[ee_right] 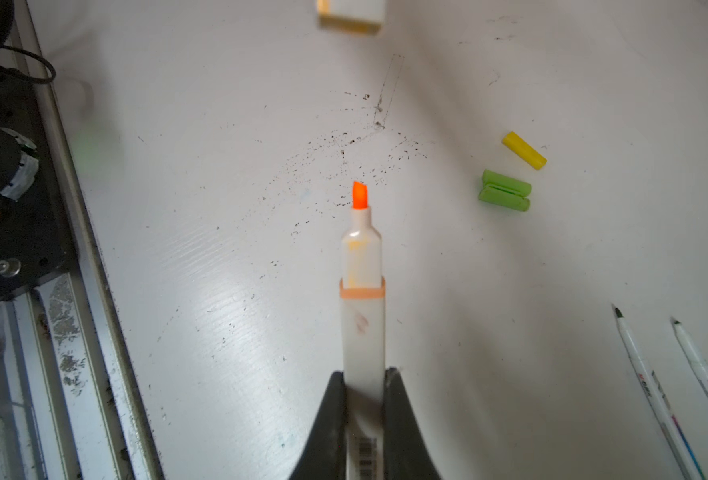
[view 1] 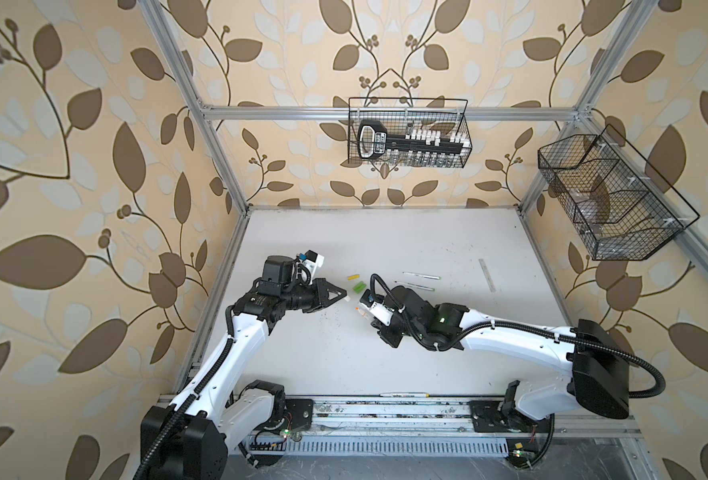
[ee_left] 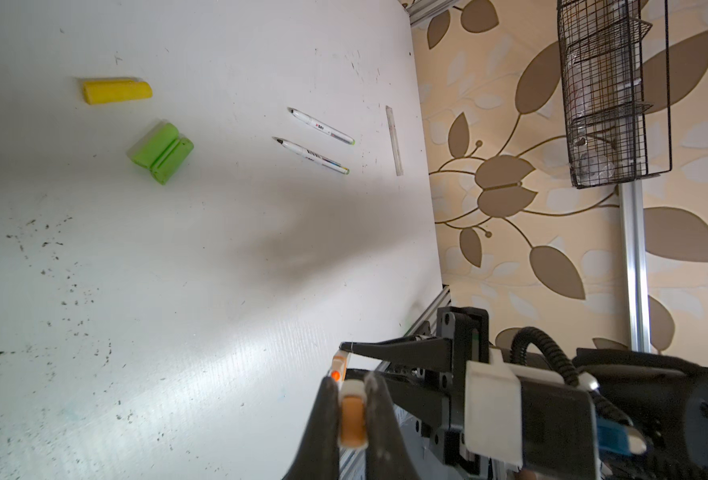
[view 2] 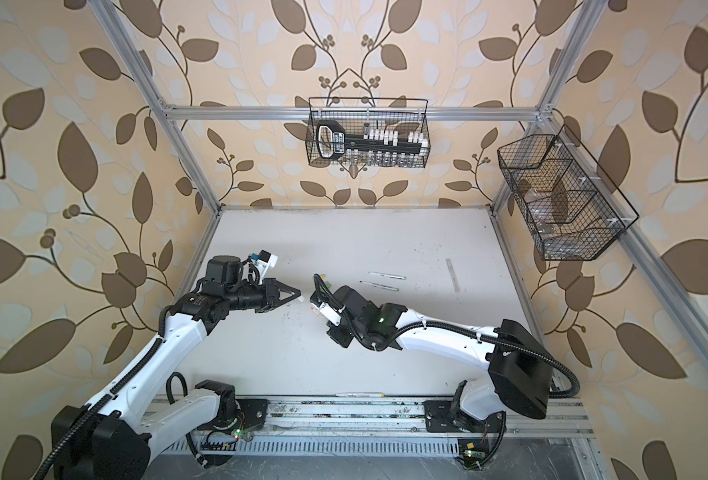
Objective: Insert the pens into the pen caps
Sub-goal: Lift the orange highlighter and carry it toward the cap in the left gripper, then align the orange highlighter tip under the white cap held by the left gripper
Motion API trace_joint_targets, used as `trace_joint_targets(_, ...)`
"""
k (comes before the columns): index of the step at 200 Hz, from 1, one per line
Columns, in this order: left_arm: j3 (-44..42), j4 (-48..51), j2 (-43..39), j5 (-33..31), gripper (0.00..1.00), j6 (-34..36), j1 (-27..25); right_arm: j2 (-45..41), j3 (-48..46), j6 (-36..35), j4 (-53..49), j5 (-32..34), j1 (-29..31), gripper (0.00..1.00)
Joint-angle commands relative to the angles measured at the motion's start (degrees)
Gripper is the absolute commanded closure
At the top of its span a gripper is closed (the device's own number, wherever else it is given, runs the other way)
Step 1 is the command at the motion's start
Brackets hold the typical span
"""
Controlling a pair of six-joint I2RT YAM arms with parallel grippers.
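In both top views the left gripper is closed on the white cap. It faces the right gripper, which is closed on the held pen; the cap and the pen's orange tip are near but apart. The yellow cap and green caps lie just behind them. Two pens lie to the right, and a front pen lies at the table edge. The left wrist view shows the white cap pinched between the fingers. The right wrist view shows the held pen clamped by its barrel, its tip pointing towards the white cap.
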State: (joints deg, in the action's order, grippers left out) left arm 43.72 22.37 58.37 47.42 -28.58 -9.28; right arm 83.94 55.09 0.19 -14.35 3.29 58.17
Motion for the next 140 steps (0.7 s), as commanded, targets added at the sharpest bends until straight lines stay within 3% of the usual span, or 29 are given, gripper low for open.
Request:
trace_joint_targets(1, -0.08, -2.00, -0.01, 1.41, 1.00, 0.12, 0.49, -0.12, 1.80, 1.59, 0.90, 1.28, 0.20, 0.90)
trace_joint_targets(140, -0.83, -1.80, -2.45, 3.82, 1.00, 2.51, 0.49, 1.45, 6.26, 2.49, -0.15, -2.83, 0.68, 0.89)
